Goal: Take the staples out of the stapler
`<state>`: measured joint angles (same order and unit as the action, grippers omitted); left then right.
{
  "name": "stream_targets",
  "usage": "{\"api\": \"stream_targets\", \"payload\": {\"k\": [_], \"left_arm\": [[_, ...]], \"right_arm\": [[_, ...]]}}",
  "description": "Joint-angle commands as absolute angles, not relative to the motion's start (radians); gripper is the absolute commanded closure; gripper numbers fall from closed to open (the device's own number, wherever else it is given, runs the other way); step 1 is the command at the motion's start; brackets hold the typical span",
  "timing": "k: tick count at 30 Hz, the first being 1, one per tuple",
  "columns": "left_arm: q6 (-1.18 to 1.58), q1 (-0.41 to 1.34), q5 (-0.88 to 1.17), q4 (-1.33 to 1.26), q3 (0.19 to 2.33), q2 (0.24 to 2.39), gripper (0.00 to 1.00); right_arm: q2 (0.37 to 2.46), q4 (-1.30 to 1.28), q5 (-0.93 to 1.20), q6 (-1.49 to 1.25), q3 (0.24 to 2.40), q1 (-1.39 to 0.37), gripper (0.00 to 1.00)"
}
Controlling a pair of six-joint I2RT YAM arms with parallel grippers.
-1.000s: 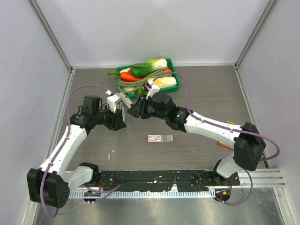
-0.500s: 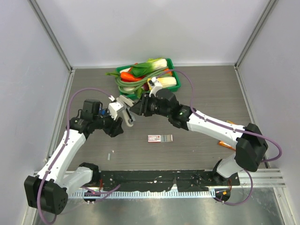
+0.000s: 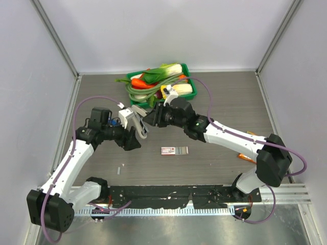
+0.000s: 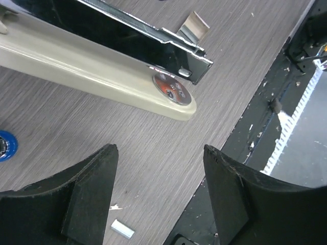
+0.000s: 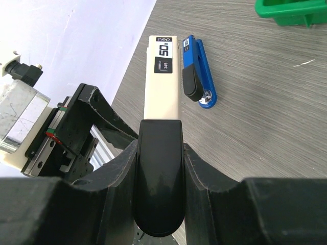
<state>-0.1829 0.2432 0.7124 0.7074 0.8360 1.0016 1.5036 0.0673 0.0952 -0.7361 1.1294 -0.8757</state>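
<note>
My right gripper (image 5: pixel 159 148) is shut on the black front end of the stapler (image 5: pixel 162 76) and holds it above the table, its cream-white top pointing away. In the left wrist view the stapler (image 4: pixel 102 76) hangs open, its cream arm spread from the black magazine (image 4: pixel 143 35) with a silver rail. My left gripper (image 4: pixel 158 153) is open and empty, just below and apart from the stapler. One short silver strip of staples (image 4: pixel 122 228) lies on the table by its left finger; it also shows in the top view (image 3: pixel 118 169). In the top view the stapler (image 3: pixel 140 124) sits between both grippers.
A blue stapler (image 5: pixel 196 76) lies on the table beyond the held one. A small pink-and-white box (image 3: pixel 174 150) lies mid-table. A green tray (image 3: pixel 186 69) of vegetables stands at the back. The black rail (image 3: pixel 168 193) runs along the near edge.
My left gripper has pulled back from the stapler, toward the near side and lower, and now stands open beneath it. The right gripper has shifted the stapler slightly right.
</note>
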Motion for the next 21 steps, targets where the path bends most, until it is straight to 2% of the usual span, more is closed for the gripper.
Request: {"api": "stream_targets", "payload": {"k": [1,9,21], "left_arm": [[-0.081,0.247,0.784,0.646,0.870,1.009,0.28],[-0.020,0.247,0.838,0.606,0.867,1.022,0.27],[-0.011,0.247,0.793,0.548,0.856,1.052,0.30]], "right_arm": [[1.462,0.219,0.092,-0.762,1.154,-0.879,0.99],[1.459,0.221,0.083,-0.761,1.154,-0.884,0.99],[1.468,0.232,0.083,-0.770,1.160,-0.911,0.99]]}}
